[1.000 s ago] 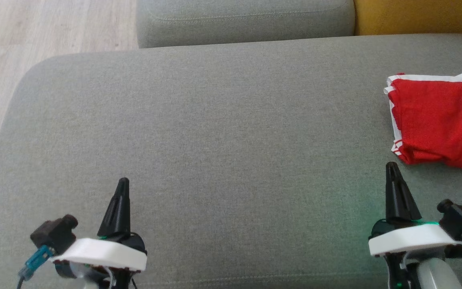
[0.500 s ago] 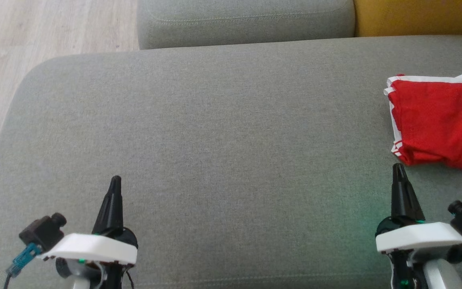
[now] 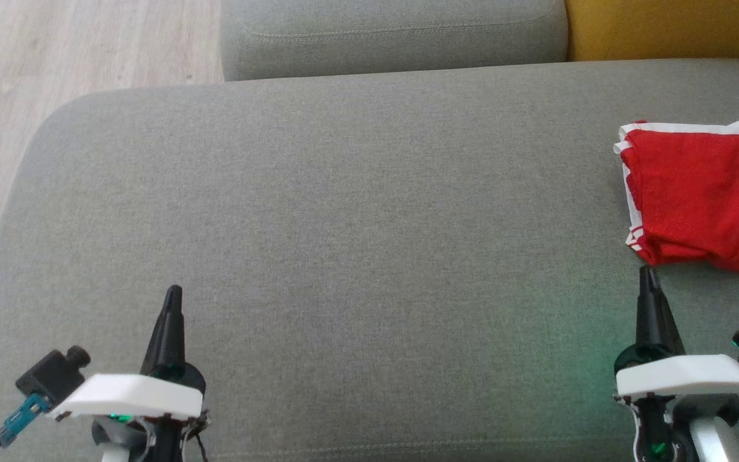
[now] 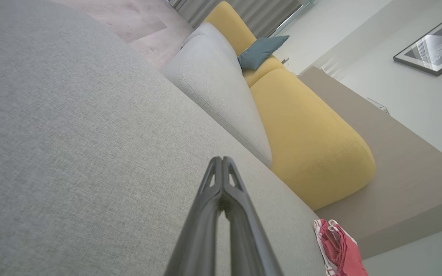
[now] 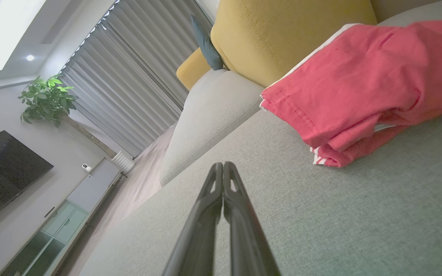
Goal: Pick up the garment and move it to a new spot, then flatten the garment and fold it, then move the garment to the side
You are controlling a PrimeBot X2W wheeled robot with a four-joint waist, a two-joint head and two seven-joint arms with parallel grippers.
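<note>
A folded red garment with white trim point(image 3: 703, 199) lies at the far right of the grey sofa seat point(image 3: 344, 212), partly cut off by the view's edge. It also appears in the right wrist view, garment point(image 5: 363, 88), and small in the left wrist view, garment point(image 4: 338, 249). My right gripper point(image 3: 648, 273) is shut and empty, its tip just below the garment's near left corner, apart from it. My left gripper point(image 3: 174, 294) is shut and empty at the lower left, far from the garment. Both show tips pressed together: left gripper point(image 4: 222, 159), right gripper point(image 5: 223, 165).
A grey backrest cushion point(image 3: 389, 32) and a yellow cushion point(image 3: 671, 25) border the seat's far side. Wooden floor point(image 3: 55, 58) lies beyond the seat's left edge. A blue pillow point(image 4: 261, 51) sits farther along the sofa.
Both grippers have moved slightly apart in the head view, the left drifting left and the right drifting right. The garment has stayed put.
</note>
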